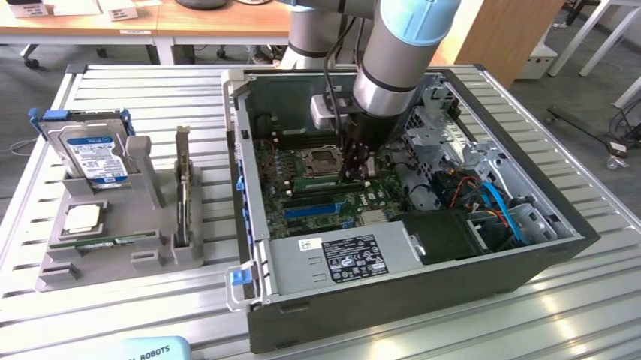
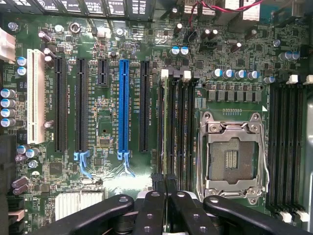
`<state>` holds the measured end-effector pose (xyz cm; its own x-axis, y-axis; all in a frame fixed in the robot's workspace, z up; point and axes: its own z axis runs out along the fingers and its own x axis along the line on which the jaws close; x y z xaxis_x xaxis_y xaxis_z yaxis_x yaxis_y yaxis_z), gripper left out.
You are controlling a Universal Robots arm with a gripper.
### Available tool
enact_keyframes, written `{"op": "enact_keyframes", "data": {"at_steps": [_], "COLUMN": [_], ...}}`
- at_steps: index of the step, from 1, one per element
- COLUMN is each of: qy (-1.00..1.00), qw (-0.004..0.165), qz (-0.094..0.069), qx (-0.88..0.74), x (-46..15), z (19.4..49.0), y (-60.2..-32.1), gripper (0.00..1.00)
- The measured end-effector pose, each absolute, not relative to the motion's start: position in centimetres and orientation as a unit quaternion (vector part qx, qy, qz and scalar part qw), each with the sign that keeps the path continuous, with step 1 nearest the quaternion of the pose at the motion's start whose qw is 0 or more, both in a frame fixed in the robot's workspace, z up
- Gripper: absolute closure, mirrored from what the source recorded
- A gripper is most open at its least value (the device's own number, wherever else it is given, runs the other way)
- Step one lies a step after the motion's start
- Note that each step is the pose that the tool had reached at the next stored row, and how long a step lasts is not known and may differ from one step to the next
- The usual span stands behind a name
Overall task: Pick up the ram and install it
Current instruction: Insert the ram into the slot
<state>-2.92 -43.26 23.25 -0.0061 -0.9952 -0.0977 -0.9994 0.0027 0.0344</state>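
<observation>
Standing edge-on in the slot bank just beside the CPU socket (image 2: 234, 156), the ram (image 2: 169, 132) runs straight out from the claw (image 2: 167, 198), whose tips are pinched nearly shut on its top edge; can't tell if it's fully seated. Blue PCIe slot (image 2: 123, 107) lies on the ram's other side, w/ a black slot btwn. In the exterior view the claw is down inside the open PC case (image 1: 401, 307), over the mobo (image 1: 331, 202). Case takes the surface's (image 1: 150, 97) half on the exterior view's right. Grey holder (image 1: 60, 274) sits toward the left edge w/ a spare stick (image 1: 100, 242), CPU chip (image 1: 82, 217) and HDD (image 1: 95, 157).
</observation>
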Motion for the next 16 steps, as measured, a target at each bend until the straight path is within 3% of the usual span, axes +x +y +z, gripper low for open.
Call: {"op": "enact_keyframes", "data": {"at_steps": [16], "qy": [0.708], "qw": [0.022], "qz": [0.047], "qx": [-0.705], "x": [-2.93], "z": [23.05], "y": [-43.29], "gripper": [0.88]}}
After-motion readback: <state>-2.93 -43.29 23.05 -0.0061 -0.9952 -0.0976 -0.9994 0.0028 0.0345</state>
